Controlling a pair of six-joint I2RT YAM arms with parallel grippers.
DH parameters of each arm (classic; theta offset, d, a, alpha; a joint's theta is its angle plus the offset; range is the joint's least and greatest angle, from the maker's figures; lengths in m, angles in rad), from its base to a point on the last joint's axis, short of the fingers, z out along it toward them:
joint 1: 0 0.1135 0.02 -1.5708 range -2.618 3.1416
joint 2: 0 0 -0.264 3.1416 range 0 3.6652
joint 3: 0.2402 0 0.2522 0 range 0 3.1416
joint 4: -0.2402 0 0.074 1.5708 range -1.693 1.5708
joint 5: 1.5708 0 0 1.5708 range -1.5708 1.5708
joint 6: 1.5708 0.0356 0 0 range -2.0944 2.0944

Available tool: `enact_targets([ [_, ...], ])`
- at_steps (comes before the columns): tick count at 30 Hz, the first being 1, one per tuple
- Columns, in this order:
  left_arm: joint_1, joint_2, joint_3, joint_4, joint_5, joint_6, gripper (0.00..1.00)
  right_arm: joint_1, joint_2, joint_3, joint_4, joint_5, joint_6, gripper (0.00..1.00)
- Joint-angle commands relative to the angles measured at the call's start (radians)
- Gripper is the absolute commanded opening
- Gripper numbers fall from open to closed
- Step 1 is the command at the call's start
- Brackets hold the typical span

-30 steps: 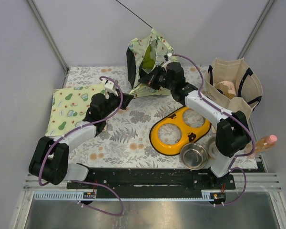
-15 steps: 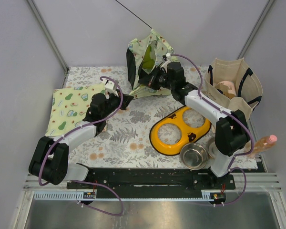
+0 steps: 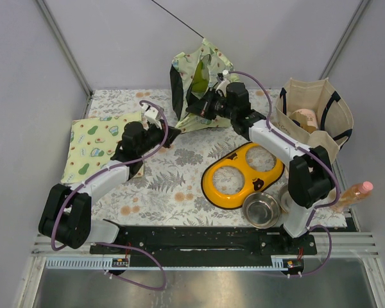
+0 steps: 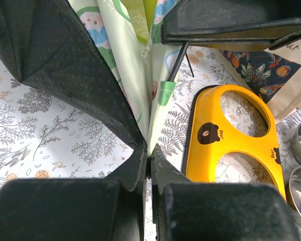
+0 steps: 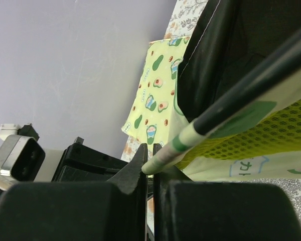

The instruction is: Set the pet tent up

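Observation:
The pet tent (image 3: 199, 77), pale green avocado print with lime panels and a black base panel, stands half-raised at the back centre, with a thin black pole sticking up behind it. My left gripper (image 3: 171, 133) is shut on the tent's lower corner, where the black panel (image 4: 65, 65) meets the pale green edge, well above the table. My right gripper (image 3: 194, 110) is shut on the pale tip of a black tent pole (image 5: 251, 85), at the tent's front, beside yellow mesh (image 5: 271, 135). That pole also shows in the left wrist view (image 4: 178, 60).
A flat avocado-print mat (image 3: 99, 144) lies at the left. A yellow feeder (image 3: 244, 174) lies right of centre, with steel bowls (image 3: 262, 210) in front of it. A canvas tote bag (image 3: 314, 119) stands at the right, and a bottle (image 3: 354, 192) stands by the right edge.
My left gripper has shifted slightly right and back with the tent corner. My right gripper has turned slightly with the pole tip.

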Motion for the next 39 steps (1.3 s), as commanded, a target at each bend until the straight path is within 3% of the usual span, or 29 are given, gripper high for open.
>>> enact_targets([
  [1,0.003,-0.044,-0.014,-0.189,0.091,0.05,0.0,-0.084,0.028,0.075,0.119,0.341,-0.133,0.0],
  [13,-0.006,-0.027,0.053,-0.217,0.128,0.056,0.0,-0.042,-0.004,0.023,0.141,0.158,-0.171,0.0],
  [23,-0.009,-0.025,0.108,-0.286,0.217,0.094,0.0,-0.021,0.005,-0.005,0.078,0.275,-0.229,0.0],
  [32,-0.011,-0.001,0.141,-0.312,0.122,0.08,0.0,-0.007,-0.05,-0.048,0.119,0.131,-0.249,0.0],
  [39,-0.012,0.001,0.125,-0.34,0.105,0.096,0.0,-0.01,-0.058,-0.064,0.185,0.123,-0.167,0.0],
])
